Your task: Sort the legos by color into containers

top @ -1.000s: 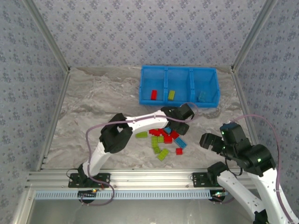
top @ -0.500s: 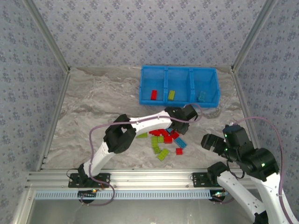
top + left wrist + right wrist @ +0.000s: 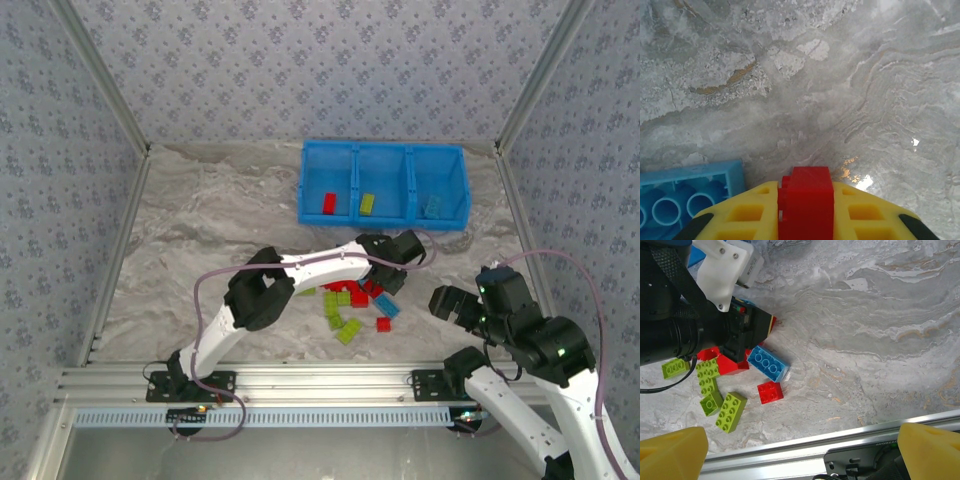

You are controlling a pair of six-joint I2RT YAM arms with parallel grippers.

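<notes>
At the right edge of the loose legos (image 3: 348,328), the left gripper (image 3: 805,212) is clamped on a red brick (image 3: 807,192), low over the table (image 3: 220,210) — presumably for the bin's (image 3: 385,148) left compartment (image 3: 322,172), where another red brick (image 3: 329,203) lies. The right gripper (image 3: 802,450) hangs wide open, empty — well clear.

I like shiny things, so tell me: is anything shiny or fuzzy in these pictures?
Left wrist view: bright glare spots on the marble table, and the red lego, very close to the camera, looks a bit soft. Right wrist view: the light blue lego is sharp, hollow underside clear. Top external view: even light, no strong glare.
</notes>
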